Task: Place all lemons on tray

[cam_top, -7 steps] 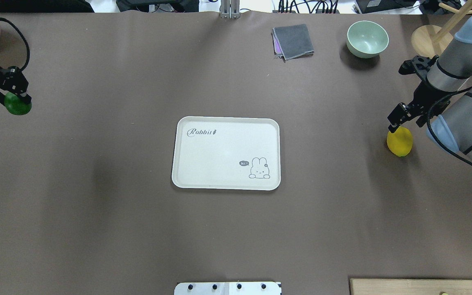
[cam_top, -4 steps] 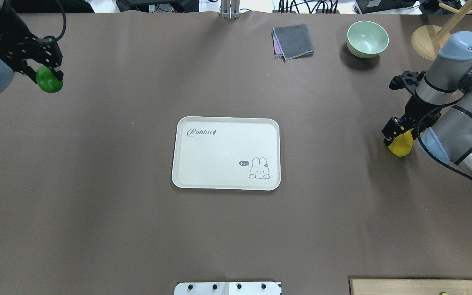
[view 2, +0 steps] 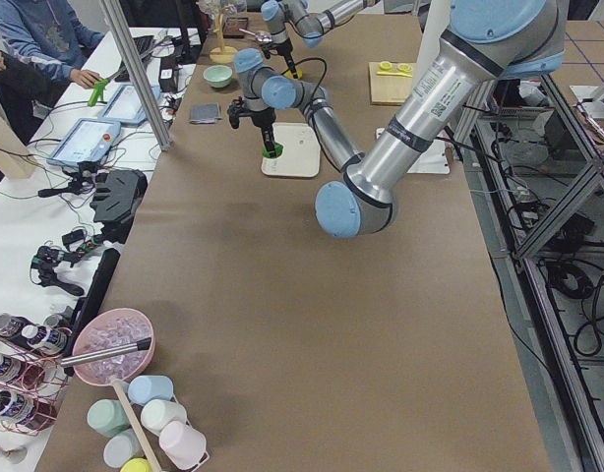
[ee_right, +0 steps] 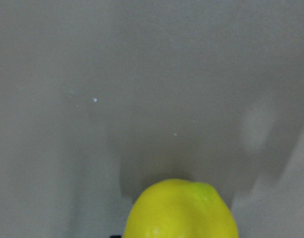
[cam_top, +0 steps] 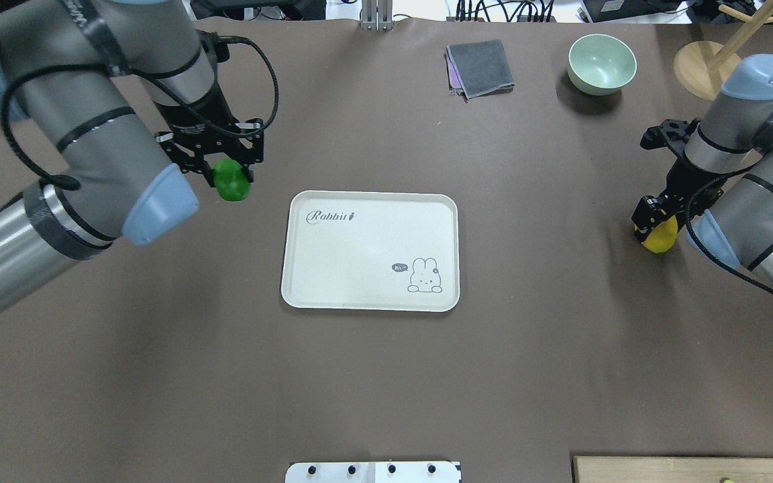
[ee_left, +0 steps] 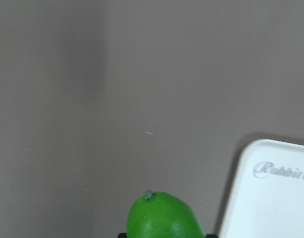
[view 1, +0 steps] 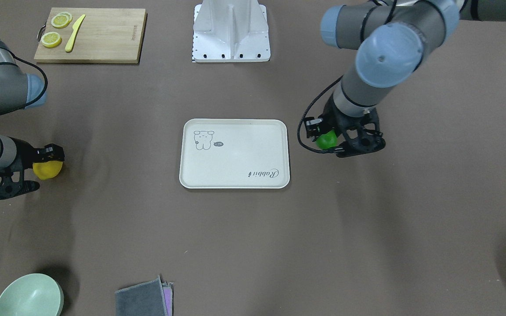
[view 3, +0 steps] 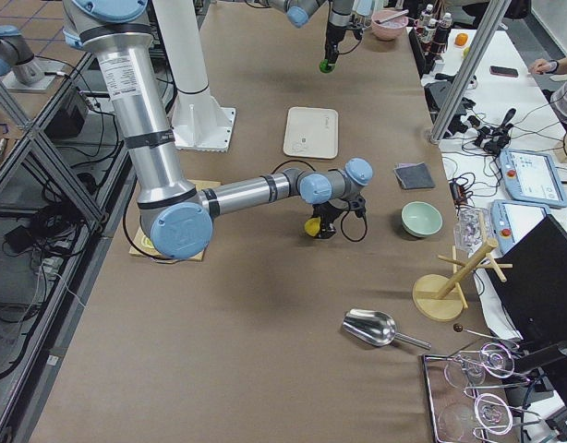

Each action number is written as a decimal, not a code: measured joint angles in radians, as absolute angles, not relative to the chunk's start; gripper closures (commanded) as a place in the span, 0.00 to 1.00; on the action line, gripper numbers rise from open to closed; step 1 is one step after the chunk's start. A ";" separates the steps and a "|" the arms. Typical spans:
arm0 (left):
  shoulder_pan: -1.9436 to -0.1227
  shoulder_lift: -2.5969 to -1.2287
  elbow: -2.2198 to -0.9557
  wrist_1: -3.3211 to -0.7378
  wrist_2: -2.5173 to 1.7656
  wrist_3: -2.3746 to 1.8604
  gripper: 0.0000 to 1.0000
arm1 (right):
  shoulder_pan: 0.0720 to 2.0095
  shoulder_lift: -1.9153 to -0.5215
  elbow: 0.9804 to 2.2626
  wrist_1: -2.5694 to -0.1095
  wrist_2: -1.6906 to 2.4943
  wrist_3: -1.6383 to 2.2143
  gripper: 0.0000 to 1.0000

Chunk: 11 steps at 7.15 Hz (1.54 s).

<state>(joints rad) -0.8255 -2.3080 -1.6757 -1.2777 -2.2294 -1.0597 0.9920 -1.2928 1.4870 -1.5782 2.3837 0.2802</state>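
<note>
Two lemons are off the tray (cam_top: 287, 255). The left gripper (cam_top: 231, 173) clamps the green lemon (cam_top: 233, 189) just beside the tray's "Rabbit" corner. The right gripper (cam_top: 651, 225) pinches the yellow lemon (cam_top: 660, 239) well apart from the tray. Both lemons are probably light, firm and glossy, so grip each across its widest middle.

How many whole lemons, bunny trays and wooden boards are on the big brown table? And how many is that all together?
Whole lemons: 2 (green lemon, yellow lemon)
Trays: 1 (bunny tray)
Wooden boards: 1 (cutting board)
Total: 4
</note>
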 measured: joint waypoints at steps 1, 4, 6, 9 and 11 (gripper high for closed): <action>-0.778 -2.361 -1.619 -1.312 -2.198 -1.122 1.00 | 1.006 -1.285 1.499 -1.578 2.394 0.283 0.92; -0.654 -2.449 -1.462 -1.441 -2.077 -1.261 1.00 | 0.995 -1.206 1.552 -1.544 2.412 0.286 0.90; -0.628 -2.445 -1.400 -1.517 -2.044 -1.275 0.42 | 0.950 -1.126 1.532 -1.481 2.413 0.322 0.90; -0.622 -2.411 -1.378 -1.607 -2.039 -1.278 0.02 | 0.893 -0.988 1.489 -1.474 2.416 0.645 0.90; -0.637 -2.407 -1.441 -1.538 -2.045 -1.269 0.02 | 0.857 -0.911 1.442 -1.472 2.418 0.788 0.90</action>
<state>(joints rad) -0.6369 -2.4073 -1.4407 -1.5376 -2.0451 -1.2686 0.8569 -0.9106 1.4416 -1.4717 2.4178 0.7883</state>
